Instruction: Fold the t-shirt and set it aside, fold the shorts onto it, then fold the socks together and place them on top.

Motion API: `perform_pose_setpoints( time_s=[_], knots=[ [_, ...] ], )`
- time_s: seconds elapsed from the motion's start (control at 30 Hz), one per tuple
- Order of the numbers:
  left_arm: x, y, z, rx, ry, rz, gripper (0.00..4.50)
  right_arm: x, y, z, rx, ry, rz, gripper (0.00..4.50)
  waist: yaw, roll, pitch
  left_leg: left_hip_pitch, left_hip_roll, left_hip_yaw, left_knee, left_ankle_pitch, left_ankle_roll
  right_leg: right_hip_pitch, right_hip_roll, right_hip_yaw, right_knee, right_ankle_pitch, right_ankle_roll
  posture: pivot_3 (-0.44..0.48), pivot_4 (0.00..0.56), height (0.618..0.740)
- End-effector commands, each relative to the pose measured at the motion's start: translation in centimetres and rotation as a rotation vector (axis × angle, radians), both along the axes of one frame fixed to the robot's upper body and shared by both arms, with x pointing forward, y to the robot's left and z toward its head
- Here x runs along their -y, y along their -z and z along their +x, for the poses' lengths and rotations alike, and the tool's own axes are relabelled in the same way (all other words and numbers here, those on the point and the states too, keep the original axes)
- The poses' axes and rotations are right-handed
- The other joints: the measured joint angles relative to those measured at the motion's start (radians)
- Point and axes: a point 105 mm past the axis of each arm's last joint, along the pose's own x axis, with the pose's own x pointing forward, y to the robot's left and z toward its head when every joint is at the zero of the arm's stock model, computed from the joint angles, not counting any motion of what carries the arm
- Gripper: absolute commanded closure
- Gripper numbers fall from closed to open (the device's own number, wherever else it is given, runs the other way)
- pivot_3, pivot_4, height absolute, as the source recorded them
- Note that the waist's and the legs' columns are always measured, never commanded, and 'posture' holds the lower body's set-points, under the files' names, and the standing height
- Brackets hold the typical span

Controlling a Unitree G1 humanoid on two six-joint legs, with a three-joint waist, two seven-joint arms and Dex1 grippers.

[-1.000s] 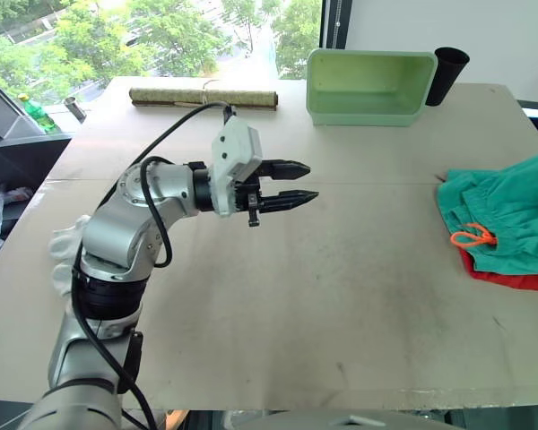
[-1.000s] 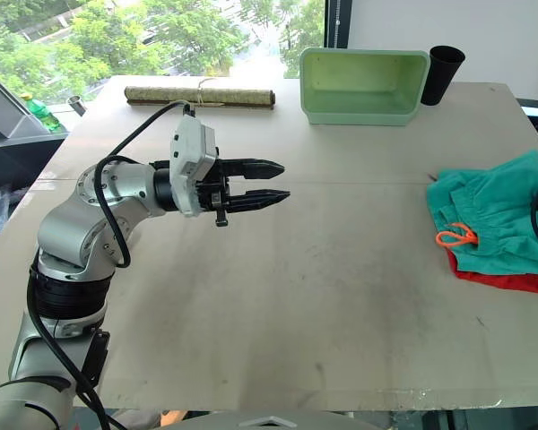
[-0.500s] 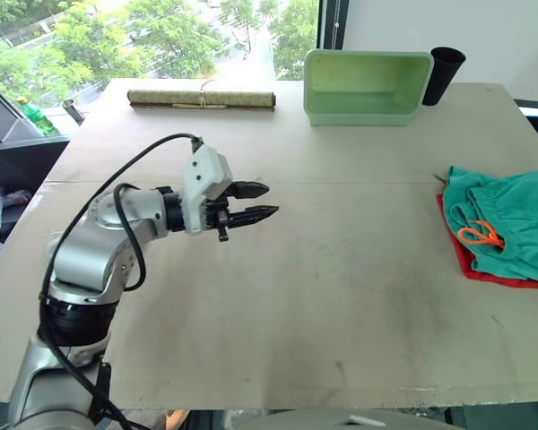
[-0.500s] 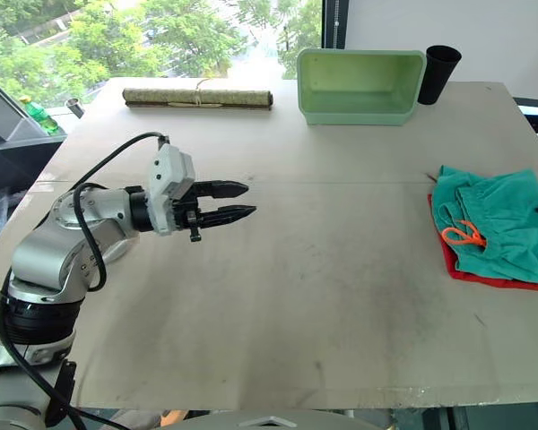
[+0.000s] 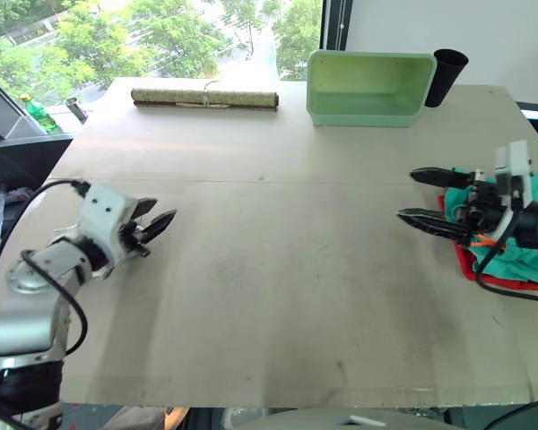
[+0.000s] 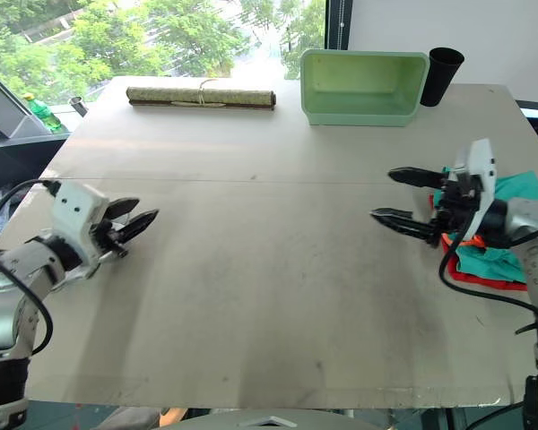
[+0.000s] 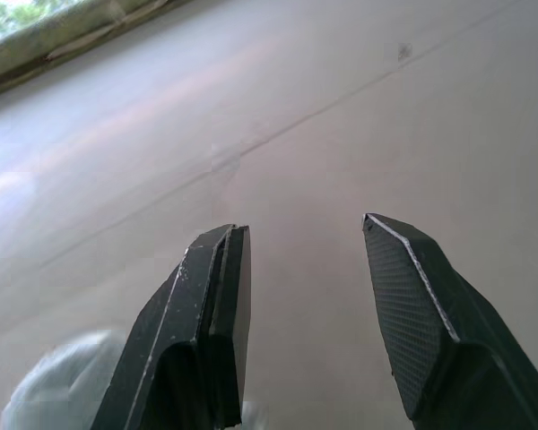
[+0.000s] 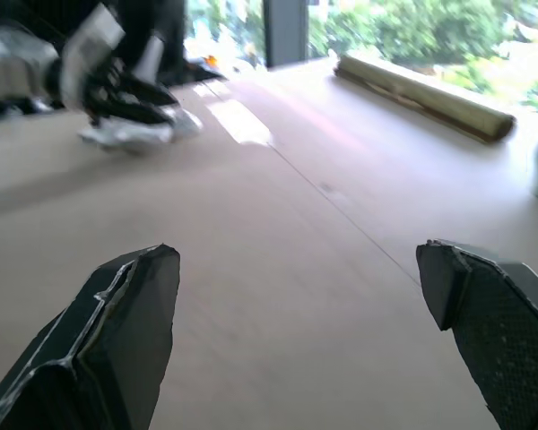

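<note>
table (image 5: 278,269): matt, scuffed board
shorts (image 5: 536,262): soft teal cloth
bin (image 5: 369,87): smooth green plastic
fingers (image 7: 419,305): black, textured pads

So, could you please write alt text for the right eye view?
Two open grippers hover over a bare table: the left gripper near its left edge, the right gripper just before the teal shorts lying on the red t-shirt. At the far edge lie a rolled mat, a green bin and a black cup.

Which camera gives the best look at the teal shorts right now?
The right eye view: the shorts lie at the table's right edge on the t-shirt, partly behind the right pincer. The left eye view shows them similarly blocked.
</note>
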Motion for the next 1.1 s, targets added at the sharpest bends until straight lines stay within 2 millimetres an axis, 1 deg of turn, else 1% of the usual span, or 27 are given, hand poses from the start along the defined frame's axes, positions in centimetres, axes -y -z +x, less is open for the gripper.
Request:
perform_pose_setpoints(
  time_s=[0.03, 0.1, 0.13, 0.17, 0.3, 0.4, 0.47, 0.53, 0.6, 0.63, 0.7, 0.8, 0.87, 0.97, 1.1],
  knots=[
    [-2.4, 0.4, -1.3, -0.001, -0.104, 0.039, 2.3, -2.2, -0.6, -1.7, 0.024, -0.099, 0.044, 0.04, 0.0, 0.0, 0.0, 0.0, 0.0, 0.0, 0.0, 0.0, 0.0, 0.0, 0.0, 0.0, 0.0, 0.0, 0.0, 0.0, 0.15, 0.74],
    [-2.9, 1.0, -1.6, -0.022, -0.131, 0.047, 2.3, -2.6, -0.3, -2.0, 0.021, -0.111, 0.044, 0.04, 0.003, 0.0, 0.0, 0.0, 0.0, -0.001, 0.0, 0.0, 0.0, 0.0, -0.001, -0.001, 0.0, 0.0, -0.001, 0.0, 0.15, 0.74],
    [-3.6, 1.5, -1.7, -0.032, -0.163, 0.068, 2.3, -2.8, 0.0, -2.2, 0.016, -0.119, 0.035, 0.04, 0.005, 0.0, 0.0, 0.0, 0.0, -0.001, 0.0, -0.003, -0.004, 0.0, -0.002, -0.002, 0.0, -0.002, -0.004, 0.0, 0.15, 0.74],
    [-4.1, 1.7, -1.7, -0.033, -0.193, 0.075, 2.3, -2.9, 0.3, -2.3, 0.012, -0.123, 0.028, 0.04, 0.006, -0.001, 0.0, 0.0, 0.0, -0.001, 0.0, -0.004, -0.002, 0.0, -0.002, -0.002, 0.0, -0.001, -0.005, 0.0, 0.15, 0.74],
    [-6.0, 2.4, -1.2, -0.015, -0.317, 0.048, 2.3, -2.9, 0.8, -2.5, -0.007, -0.12, 0.031, 0.04, 0.007, -0.001, -0.001, 0.0, 0.0, -0.002, 0.0, -0.005, 0.0, 0.0, -0.003, -0.002, 0.0, -0.001, -0.006, 0.0, 0.15, 0.74],
    [-6.9, 3.7, -1.0, -0.036, -0.375, 0.065, 2.3, -2.6, 1.4, -2.5, -0.009, -0.11, 0.007, 0.04, 0.004, -0.003, -0.002, 0.0, 0.0, -0.002, 0.0, -0.005, 0.0, 0.0, -0.003, -0.003, 0.0, -0.001, -0.007, 0.0, 0.15, 0.74],
    [-7.5, 4.3, -1.0, -0.047, -0.426, 0.01, 2.3, -2.5, 1.3, -2.5, -0.006, -0.1, 0.008, 0.04, 0.001, -0.003, -0.002, 0.0, 0.0, -0.002, 0.0, -0.005, 0.0, 0.0, -0.003, -0.003, 0.0, -0.001, -0.006, 0.0, 0.15, 0.74],
    [-7.9, 5.9, -1.4, -0.106, -0.468, -0.022, 2.3, -2.4, 1.2, -2.5, 0.0, -0.088, 0.014, 0.04, -0.001, -0.003, -0.002, 0.0, 0.0, -0.002, 0.0, -0.005, 0.0, 0.0, -0.004, -0.003, 0.0, -0.001, -0.006, 0.0, 0.15, 0.74],
    [-7.7, 6.9, -1.6, -0.149, -0.468, -0.055, 2.3, -2.4, 1.2, -2.6, 0.0, -0.087, 0.015, 0.04, -0.002, -0.002, -0.003, 0.001, 0.0, -0.002, 0.0, -0.005, 0.0, 0.0, -0.004, -0.003, 0.001, -0.001, -0.007, 0.0, 0.15, 0.74],
    [-7.4, 7.5, -1.6, -0.171, -0.463, -0.065, 2.54, -2.4, 1.2, -2.6, 0.001, -0.086, 0.015, 0.01, -0.002, 0.0, -0.004, 0.001, 0.0, -0.002, 0.0, -0.005, 0.0, 0.0, -0.003, -0.003, 0.001, 0.0, -0.007, 0.0, 0.15, 0.74],
    [-6.9, 8.2, -1.7, -0.199, -0.452, -0.098, 3.12, -2.3, 1.1, -2.6, 0.002, -0.083, 0.013, 0.0, -0.002, 0.004, -0.007, 0.001, 0.0, -0.002, 0.0, -0.005, 0.0, 0.0, -0.004, -0.002, 0.001, 0.0, -0.007, 0.0, 0.15, 0.74],
    [-6.3, 8.8, -1.7, -0.221, -0.44, -0.12, 4.47, -2.1, 1.0, -2.5, 0.007, -0.075, 0.008, 0.0, -0.002, 0.008, -0.01, 0.002, 0.0, -0.002, 0.0, -0.005, 0.0, 0.0, -0.004, -0.002, 0.001, 0.0, -0.007, 0.0, 0.15, 0.74],
    [-6.2, 8.9, -1.8, -0.227, -0.439, -0.128, 4.47, -2.0, 0.9, -2.4, 0.009, -0.07, 0.006, 0.0, -0.002, 0.011, -0.012, 0.002, 0.0, -0.001, 0.0, -0.005, 0.0, 0.0, -0.004, -0.002, 0.001, 0.0, -0.007, 0.0, 0.15, 0.74],
    [-5.3, 8.9, -1.5, -0.226, -0.407, -0.151, 4.47, -1.8, 0.8, -2.4, 0.01, -0.064, 0.005, 0.0, -0.002, 0.011, -0.013, 0.002, 0.0, -0.001, -0.001, -0.005, 0.0, 0.0, -0.004, -0.002, 0.001, 0.0, -0.007, 0.0, 0.15, 0.74],
    [-1.9, 7.5, 0.1, -0.196, -0.276, -0.193, 4.47, -1.3, 0.7, -2.3, 0.01, -0.055, 0.002, 0.0, 0.003, 0.011, -0.013, 0.001, -0.001, -0.001, 0.0, -0.005, 0.0, 0.0, -0.004, -0.002, 0.001, -0.001, -0.007, 0.0, 0.15, 0.74]
  ],
)
